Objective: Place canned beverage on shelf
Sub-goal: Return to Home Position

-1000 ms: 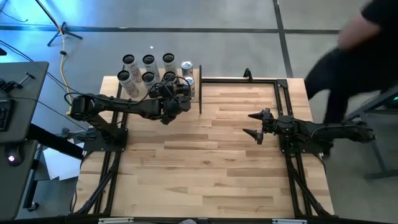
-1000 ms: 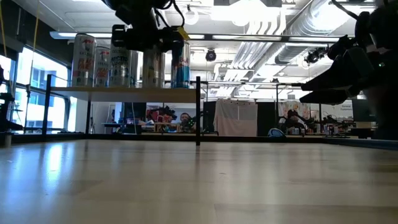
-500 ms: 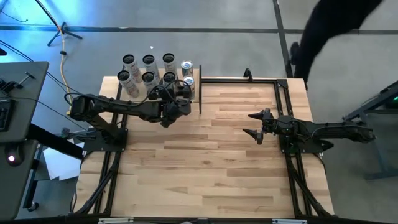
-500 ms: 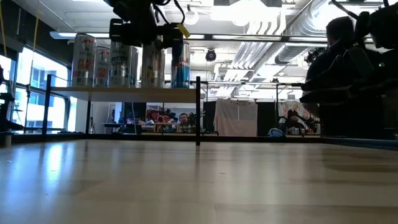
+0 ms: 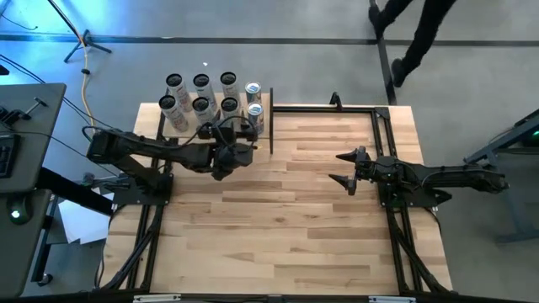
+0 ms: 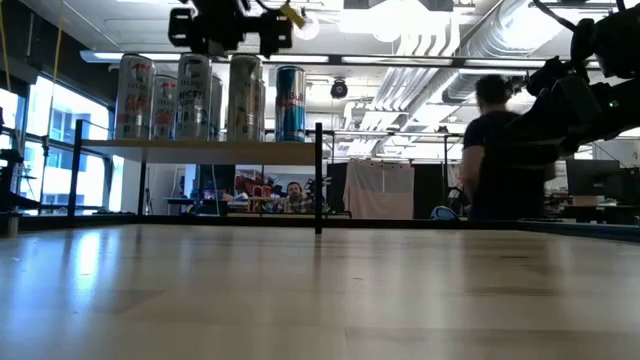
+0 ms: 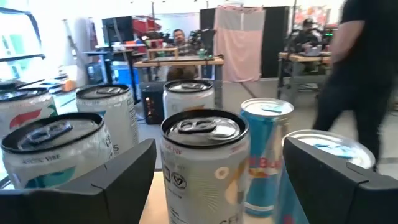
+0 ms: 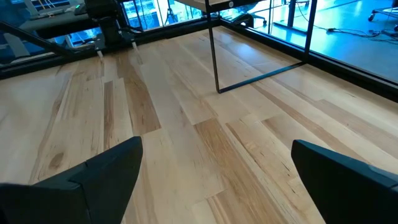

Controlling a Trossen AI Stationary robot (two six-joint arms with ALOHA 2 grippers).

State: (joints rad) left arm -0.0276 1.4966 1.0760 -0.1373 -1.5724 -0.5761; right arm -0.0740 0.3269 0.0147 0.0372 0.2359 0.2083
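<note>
Over the plank table (image 5: 278, 219), left hand (image 7: 217, 149) and right hand (image 5: 337, 167) gape empty; person (image 6: 500, 150) beyond.

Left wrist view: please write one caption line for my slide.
Seen between the left arm's open jaws: a white-and-yellow aluminium soda can beside a slim blue-and-silver drink can.

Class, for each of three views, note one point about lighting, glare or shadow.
Low view: ceiling lights glare brightly; the person is a dark silhouette against the room. High view: table evenly lit, no hard shadows. Left wrist view: the top of the nearest can catches bright highlights.
</note>
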